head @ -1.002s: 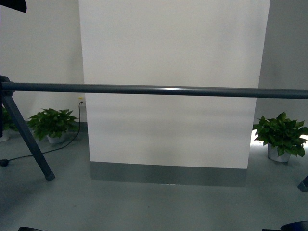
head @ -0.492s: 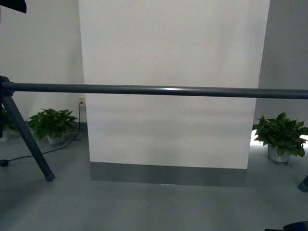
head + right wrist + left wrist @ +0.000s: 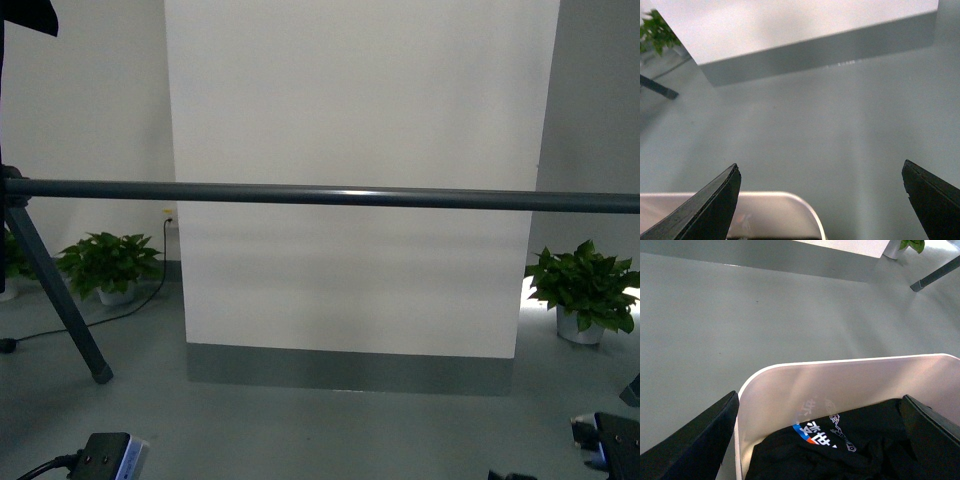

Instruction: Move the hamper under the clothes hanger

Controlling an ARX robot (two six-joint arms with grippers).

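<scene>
The clothes hanger [image 3: 320,195] is seen ahead with its long horizontal bar. The hamper [image 3: 790,390] lies between and below the spread jaws of the left gripper [image 3: 820,435], a black T-shirt [image 3: 860,445] inside. The right gripper [image 3: 820,200] is released above the rim corner.

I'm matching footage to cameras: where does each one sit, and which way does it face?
Front: on the body, facing the clothes hanger bar and white wall; arm parts at the bottom edge.
Left wrist: looks down past open left gripper into the hamper holding a black T-shirt.
Right wrist: over open right gripper, hamper corner, floor.
Both wrist views share the hamper.
</scene>
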